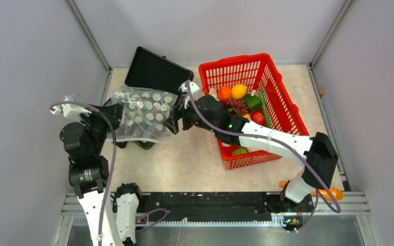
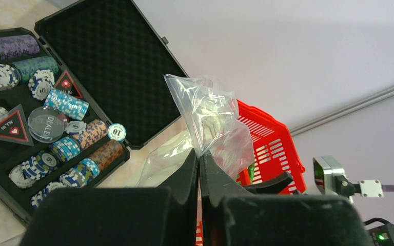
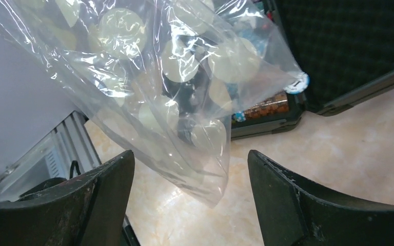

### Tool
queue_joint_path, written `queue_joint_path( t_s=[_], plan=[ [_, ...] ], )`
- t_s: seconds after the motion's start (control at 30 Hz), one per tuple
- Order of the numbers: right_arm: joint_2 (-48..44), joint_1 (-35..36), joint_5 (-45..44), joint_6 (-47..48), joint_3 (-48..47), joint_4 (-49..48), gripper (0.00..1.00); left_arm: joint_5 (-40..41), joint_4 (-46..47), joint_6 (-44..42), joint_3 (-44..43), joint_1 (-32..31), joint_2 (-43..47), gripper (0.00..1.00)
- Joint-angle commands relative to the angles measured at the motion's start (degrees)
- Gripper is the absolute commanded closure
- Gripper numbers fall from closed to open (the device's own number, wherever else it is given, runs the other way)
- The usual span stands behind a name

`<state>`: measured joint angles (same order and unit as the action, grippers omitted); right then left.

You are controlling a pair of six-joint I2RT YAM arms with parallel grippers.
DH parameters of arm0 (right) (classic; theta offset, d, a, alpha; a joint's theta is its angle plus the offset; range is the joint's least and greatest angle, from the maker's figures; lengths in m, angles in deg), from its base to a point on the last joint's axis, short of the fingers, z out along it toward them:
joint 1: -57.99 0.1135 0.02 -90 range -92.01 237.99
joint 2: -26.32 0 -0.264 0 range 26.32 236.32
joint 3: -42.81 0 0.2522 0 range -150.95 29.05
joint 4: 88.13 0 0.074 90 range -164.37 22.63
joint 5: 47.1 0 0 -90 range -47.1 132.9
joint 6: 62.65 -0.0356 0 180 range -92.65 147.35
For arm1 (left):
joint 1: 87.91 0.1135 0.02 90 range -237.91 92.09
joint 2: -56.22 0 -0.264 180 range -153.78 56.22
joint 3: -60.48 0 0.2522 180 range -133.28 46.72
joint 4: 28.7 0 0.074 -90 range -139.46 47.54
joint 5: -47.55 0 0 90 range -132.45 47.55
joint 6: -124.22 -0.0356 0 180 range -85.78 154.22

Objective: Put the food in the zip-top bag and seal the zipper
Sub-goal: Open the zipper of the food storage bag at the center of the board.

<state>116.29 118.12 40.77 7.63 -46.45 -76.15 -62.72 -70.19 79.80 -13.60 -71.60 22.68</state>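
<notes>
My left gripper (image 1: 114,114) (image 2: 199,156) is shut on the left edge of the clear zip-top bag (image 1: 142,114) (image 2: 213,120) and holds it up above the black case. My right gripper (image 1: 177,120) (image 3: 190,164) is open, its fingers either side of the bag's (image 3: 174,87) hanging right corner without touching it. The zipper strip cannot be made out. The food lies in the red basket (image 1: 282,100): an orange (image 1: 224,93), a yellow lemon (image 1: 239,90), dark grapes (image 1: 239,106), a green pepper (image 1: 252,102) and a red fruit (image 1: 258,118).
The open black case (image 1: 156,69) (image 2: 97,56) with poker chips (image 2: 69,148) lies under and behind the bag. An orange item (image 1: 331,193) lies at the near right by the right arm's base. Walls close in on both sides.
</notes>
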Motion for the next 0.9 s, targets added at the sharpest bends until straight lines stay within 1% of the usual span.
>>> queue_joint_path(
  t_s=[0.0, 0.1, 0.2, 0.3, 0.33, 0.4, 0.53, 0.67, 0.73, 0.77, 0.83, 0.87],
  plan=[
    [2.19, -0.75, 4.61, -3.39, -0.27, -6.77, 0.21, 0.39, -0.18, -1.82, -1.99, -0.73, 0.16, 1.0],
    [2.29, -0.93, 2.49, -4.66, 1.42, -9.07, 0.2, 1.79, -1.34, -2.93, -2.91, -1.16, 0.45, 1.0],
    [3.13, -0.91, 3.83, -4.66, 1.79, -11.05, 0.2, 2.55, -2.09, -3.87, -3.5, -1.52, 0.64, 1.0],
    [4.16, -1.01, 7.72, -4.94, 1.84, -13.25, 0.26, 2.68, -2.02, -4.14, -3.63, -1.94, 0.78, 1.0],
    [4.23, -1.01, 8.59, -5.31, 2.1, -14.43, 0.26, 2.62, -1.91, -4.13, -3.59, -2.06, 0.84, 1.0],
    [4.1, -1.11, 9.12, -6.4, 3.41, -17.36, 0.32, 2.31, -1.58, -4.1, -3.41, -2.24, 0.88, 1.0],
    [4.17, -1.16, 9.23, -7.13, 4.76, -19.93, 0.33, 1.83, -0.91, -4.28, -3.32, -2.62, 1.0, 1.0],
    [5.14, -1.13, 8.61, -7.21, 4.7, -19.8, 0.52, 1.25, -0.02, -3.89, -2.86, -2.68, 0.88, 1.0],
    [5.18, -1.2, 7.57, -7.39, 5.12, -20.15, 0.68, 1.04, 0.44, -3.78, -2.26, -2.69, 0.88, 1.0],
    [5.02, -1.23, 6.85, -7.32, 5.3, -20.19, 0.74, 1.15, 0.59, -4.01, -1.99, -2.69, 0.93, 1.0],
    [4.3, -1.22, 5.58, -6.61, 5.59, -19.88, 0.93, 2.44, 0.22, -4.75, -1.62, -2.69, 0.84, 1.0],
    [3.82, -1.19, 4.87, -6.04, 5.75, -19.5, 0.96, 3.23, 0.0, -5.31, -1.38, -2.69, 0.83, 1.0]
  ],
)
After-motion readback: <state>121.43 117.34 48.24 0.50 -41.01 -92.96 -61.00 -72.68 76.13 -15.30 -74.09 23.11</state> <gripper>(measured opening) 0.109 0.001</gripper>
